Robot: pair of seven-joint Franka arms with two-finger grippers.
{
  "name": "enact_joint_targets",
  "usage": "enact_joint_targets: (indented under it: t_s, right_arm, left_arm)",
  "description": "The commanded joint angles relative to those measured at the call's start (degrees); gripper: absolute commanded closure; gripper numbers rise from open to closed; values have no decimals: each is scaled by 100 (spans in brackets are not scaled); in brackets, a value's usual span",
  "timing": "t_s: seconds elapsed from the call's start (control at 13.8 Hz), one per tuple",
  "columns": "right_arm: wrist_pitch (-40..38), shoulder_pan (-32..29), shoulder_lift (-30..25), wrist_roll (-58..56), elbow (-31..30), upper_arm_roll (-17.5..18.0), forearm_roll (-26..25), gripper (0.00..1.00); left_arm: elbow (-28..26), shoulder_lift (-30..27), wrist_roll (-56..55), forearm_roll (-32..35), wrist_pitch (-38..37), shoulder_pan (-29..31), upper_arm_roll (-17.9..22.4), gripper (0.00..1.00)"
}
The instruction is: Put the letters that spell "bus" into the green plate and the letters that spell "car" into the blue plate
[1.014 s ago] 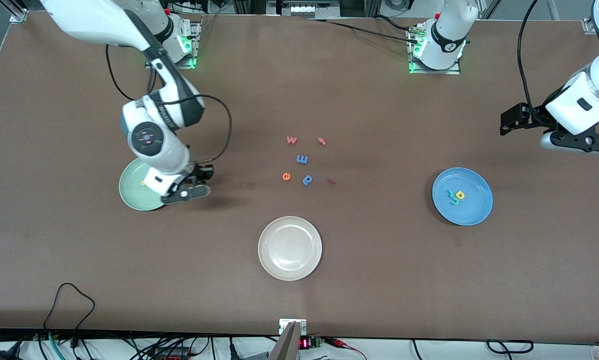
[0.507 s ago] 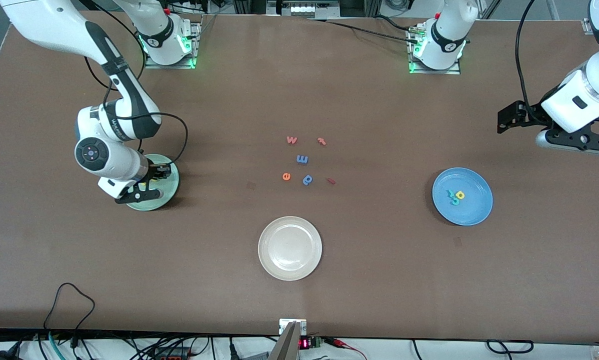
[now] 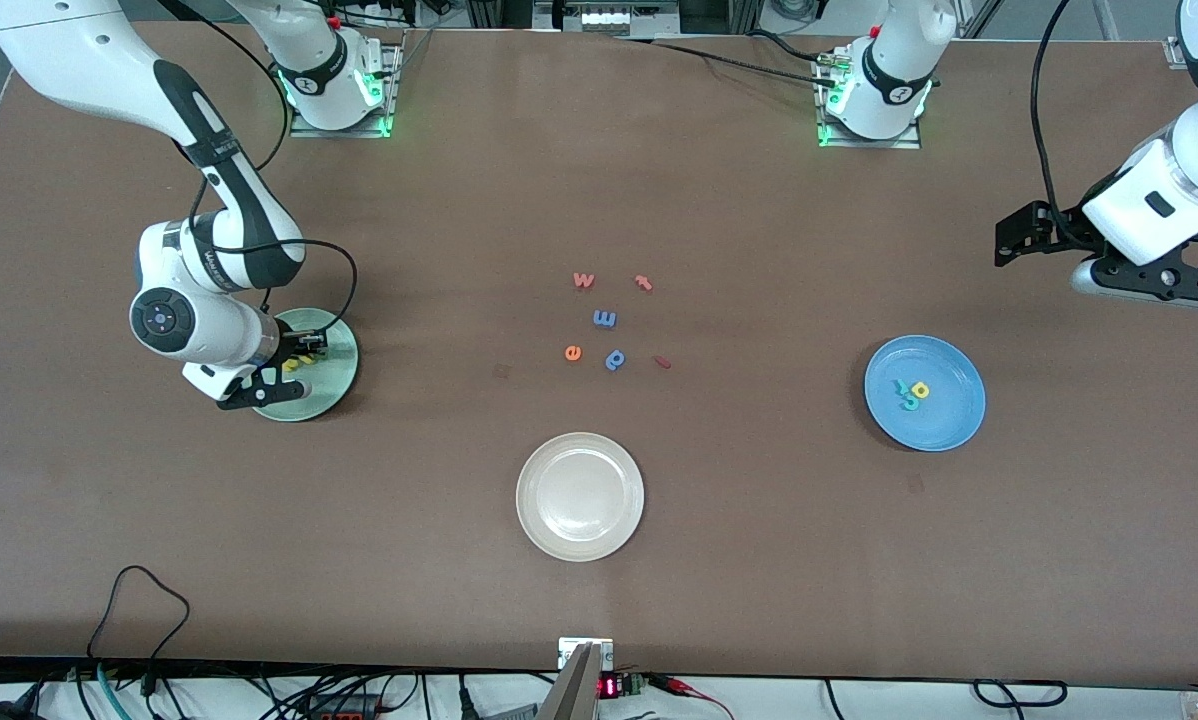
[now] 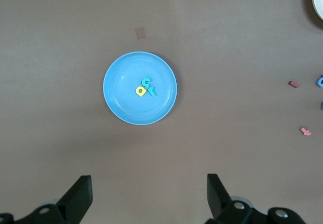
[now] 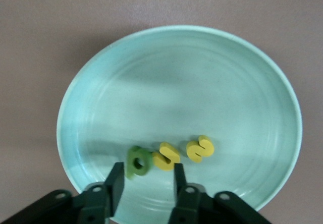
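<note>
The green plate [image 3: 336,376] [image 5: 212,93] lies toward the right arm's end of the table. My right gripper [image 3: 297,362] [image 5: 146,177] hangs low over it, open. The green b [image 5: 137,162] is loose just off the fingertips, beside the yellow u [image 5: 166,156] and yellow s [image 5: 200,148] in the plate. The blue plate [image 3: 949,420] [image 4: 121,103] holds the teal c [image 4: 146,82], yellow a [image 4: 140,91] and blue r [image 4: 152,91]. My left gripper [image 3: 1011,245] [image 4: 148,184] waits open and empty, high over the table by the blue plate.
A cream-white plate [image 3: 580,530] lies nearer the front camera at mid-table. Loose letters lie in the middle: an orange w [image 3: 584,280], a pink t [image 3: 643,282], a blue m [image 3: 605,319], an orange e [image 3: 573,352], a blue stemmed letter [image 3: 615,359].
My right arm swung toward its end of the table and came over the green plate. Its jaws opened and let go of the green b. The left arm barely moved.
</note>
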Motion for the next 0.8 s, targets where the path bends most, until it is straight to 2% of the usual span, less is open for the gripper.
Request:
enact_joint_targets:
  t_s: [0.0, 0.22, 0.51, 0.58, 0.72]
  right_arm:
    - [-79, -57, -494, -9, 79, 70, -46, 0]
    - [-815, -22, -1031, -18, 578, 79, 76, 0]
    - [-2317, 66, -1576, -18, 1755, 61, 471, 0]
    - [-2582, 101, -1673, -18, 1976, -26, 490, 0]
    - [-3136, 425, -1901, -80, 2407, -455, 499, 0]
  left_arm:
    - [-83, -114, 64, 110, 9, 5, -9, 0]
    - [-83, -114, 55, 110, -17, 23, 0, 0]
    - [-83, -131, 37, 101, -61, 23, 0, 0]
    - [-83, -122, 37, 101, -61, 32, 0, 0]
    - [-83, -114, 37, 101, -44, 23, 0, 0]
